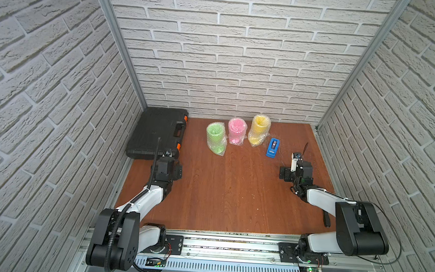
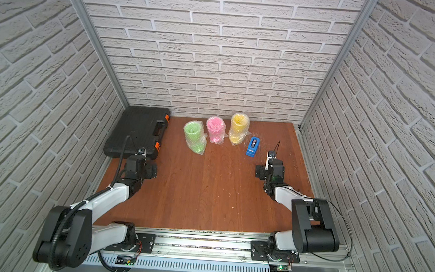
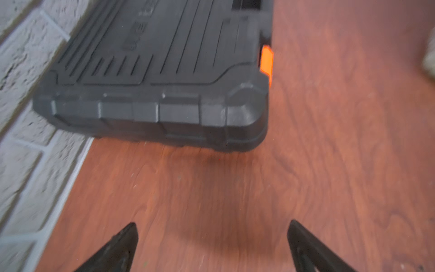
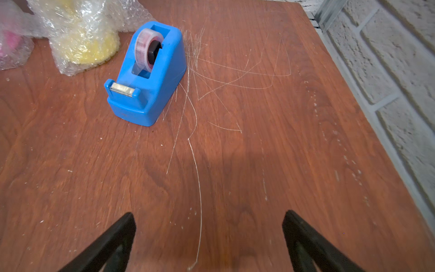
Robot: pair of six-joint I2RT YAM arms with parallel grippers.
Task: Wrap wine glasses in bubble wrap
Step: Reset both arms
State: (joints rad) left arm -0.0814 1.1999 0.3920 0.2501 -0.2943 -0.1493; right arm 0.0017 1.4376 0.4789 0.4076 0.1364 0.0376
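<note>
Three wine glasses stand in a row at the back of the table in both top views, each inside a sleeve of bubble wrap: lime green (image 1: 216,139), pink (image 1: 236,131), yellow (image 1: 258,130). The right wrist view shows the wrapped yellow glass (image 4: 82,40) and an edge of the pink one (image 4: 11,44). My left gripper (image 3: 213,222) is open over bare wood near the black case, well left of the glasses. Open as well, my right gripper (image 4: 209,213) hangs over bare wood, nearer me than the tape dispenser. Neither holds anything.
A blue tape dispenser (image 1: 272,147) sits just right of the yellow glass. A closed black tool case (image 1: 159,135) with orange latches lies along the left wall. Brick-pattern walls close in three sides of the wooden table (image 1: 233,194).
</note>
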